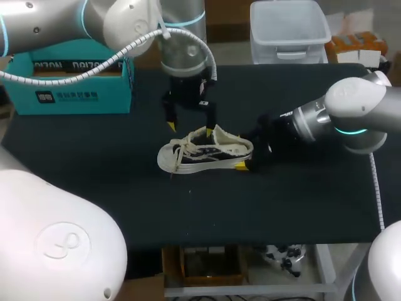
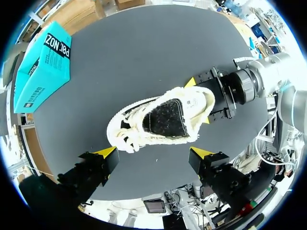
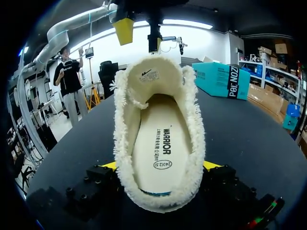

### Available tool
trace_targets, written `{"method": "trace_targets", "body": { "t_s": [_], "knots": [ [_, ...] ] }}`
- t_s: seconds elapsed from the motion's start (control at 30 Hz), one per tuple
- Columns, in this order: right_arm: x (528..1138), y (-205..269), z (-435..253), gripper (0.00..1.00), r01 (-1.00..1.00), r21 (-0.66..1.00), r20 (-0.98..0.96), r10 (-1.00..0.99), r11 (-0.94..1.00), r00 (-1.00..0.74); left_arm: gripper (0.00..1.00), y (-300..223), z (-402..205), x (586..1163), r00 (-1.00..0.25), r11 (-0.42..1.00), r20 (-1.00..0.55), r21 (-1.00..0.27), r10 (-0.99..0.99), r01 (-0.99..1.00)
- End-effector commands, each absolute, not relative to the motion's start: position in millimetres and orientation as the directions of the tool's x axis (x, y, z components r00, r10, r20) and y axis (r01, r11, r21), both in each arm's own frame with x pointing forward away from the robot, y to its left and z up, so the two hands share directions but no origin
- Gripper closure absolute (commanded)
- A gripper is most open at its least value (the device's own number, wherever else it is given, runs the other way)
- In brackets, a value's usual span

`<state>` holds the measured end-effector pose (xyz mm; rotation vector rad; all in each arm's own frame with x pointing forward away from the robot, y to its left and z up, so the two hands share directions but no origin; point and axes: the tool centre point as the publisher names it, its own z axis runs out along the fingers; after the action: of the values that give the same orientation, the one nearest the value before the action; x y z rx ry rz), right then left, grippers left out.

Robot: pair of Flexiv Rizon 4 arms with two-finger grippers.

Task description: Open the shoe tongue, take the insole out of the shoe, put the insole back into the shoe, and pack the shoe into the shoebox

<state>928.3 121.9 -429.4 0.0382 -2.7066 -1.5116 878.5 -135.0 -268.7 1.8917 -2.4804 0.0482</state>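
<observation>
Here the low canvas shoe (image 1: 203, 152), with cream frayed edges, dark sides and white laces, stands on its sole in the middle of the black table (image 1: 88, 169), its toe pointing to the left side. Its pale printed insole (image 3: 158, 148) lies flat inside, and the cream tongue (image 3: 151, 76) stands up. The right gripper (image 3: 160, 166) clamps the heel, one yellow tip on each side. The left gripper (image 2: 153, 155) hangs above the shoe, fingers spread wide, holding nothing. The teal cardboard shoebox (image 1: 69, 81) stands at the far left, well apart.
</observation>
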Motion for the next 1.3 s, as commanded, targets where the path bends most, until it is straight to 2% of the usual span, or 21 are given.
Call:
{"method": "trace_targets", "body": {
  "t_s": [0.03,0.13,0.17,0.3,0.4,0.57,0.67,0.8,0.87,0.9,1.0,1.03,1.07,1.1,1.3],
  "knots": [
    [925,123,-433,1.0,-0.002,0.853,0.021,-0.039,0.523,-0.999,0.16,-154,-270,882,-0.238,0.238,-0.03,0.011,-0.971,-0.971],
    [925,123,-433,1.0,-0.002,0.853,0.021,-0.039,0.523,-0.999,0.35,-164,-273,885,-0.212,0.211,-0.052,0.029,-0.976,-0.977],
    [925,123,-433,1.0,-0.002,0.853,0.021,-0.039,0.523,-0.999,0.38,-167,-274,887,-0.198,0.197,-0.063,0.029,-0.978,-0.98],
    [925,123,-433,1.0,-0.002,0.853,0.021,-0.039,0.523,-0.999,0.32,-176,-284,891,-0.163,0.16,-0.107,0.038,-0.981,-0.986],
    [925,123,-433,1.0,-0.002,0.853,0.021,-0.039,0.523,-0.999,0.41,-182,-288,895,-0.14,0.136,-0.128,0.042,-0.982,-0.99],
    [925,123,-433,1.0,-0.002,0.853,0.021,-0.039,0.523,-0.999,0.47,-189,-295,897,-0.114,0.108,-0.164,0.048,-0.98,-0.993],
    [925,123,-433,1.0,-0.002,0.853,0.021,-0.039,0.523,-0.999,0.45,-189,-299,897,-0.098,0.091,-0.173,0.049,-0.98,-0.995],
    [925,123,-433,1.0,-0.002,0.853,0.021,-0.039,0.523,-0.999,0.47,-184,-305,895,-0.082,0.073,-0.19,0.05,-0.978,-0.996],
    [925,123,-433,1.0,-0.002,0.853,0.021,-0.039,0.523,-0.999,0.45,-181,-306,896,-0.078,0.068,-0.188,0.058,-0.979,-0.996],
    [925,123,-433,1.0,-0.002,0.853,0.021,-0.039,0.523,-0.999,0.49,-180,-306,897,-0.075,0.064,-0.187,0.06,-0.98,-0.996],
    [925,123,-433,1.0,-0.002,0.853,0.021,-0.039,0.523,-0.999,0.53,-177,-308,898,-0.069,0.057,-0.189,0.07,-0.979,-0.996],
    [925,123,-433,1.0,-0.002,0.853,0.021,-0.039,0.523,-0.999,0.58,-176,-309,899,-0.068,0.056,-0.189,0.07,-0.98,-0.996],
    [925,123,-433,1.0,-0.002,0.853,0.021,-0.039,0.523,-0.999,0.7,-175,-309,898,-0.066,0.054,-0.184,0.07,-0.981,-0.996],
    [925,123,-433,1.0,-0.002,0.853,0.021,-0.039,0.523,-0.999,1.0,-173,-308,898,-0.062,0.051,-0.176,0.065,-0.982,-0.997],
    [925,123,-433,1.0,-0.002,0.853,0.021,-0.039,0.523,-0.999,1.0,-155,-308,898,-0.067,0.059,-0.122,0.066,-0.99,-0.996]
  ]
}}
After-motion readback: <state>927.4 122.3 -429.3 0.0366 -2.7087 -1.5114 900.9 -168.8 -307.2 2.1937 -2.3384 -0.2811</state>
